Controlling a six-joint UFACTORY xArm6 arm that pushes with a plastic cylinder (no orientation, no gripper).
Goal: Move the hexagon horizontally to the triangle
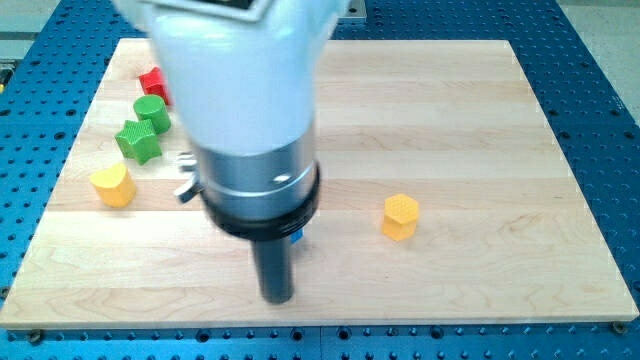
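Observation:
A yellow hexagon block (400, 216) sits on the wooden board (450, 110) at the view's right of centre. My tip (277, 298) rests on the board near the bottom edge, well to the left of the hexagon and a little lower, not touching it. A small sliver of a blue block (297, 238) peeks out beside the rod under the arm's collar; its shape is hidden. No triangle shows clearly.
At the view's left lie a yellow block (112, 185), a green star-like block (138, 140), a green round block (151, 110) and a red block (153, 82). The arm's white body covers the board's upper middle. A blue perforated table surrounds the board.

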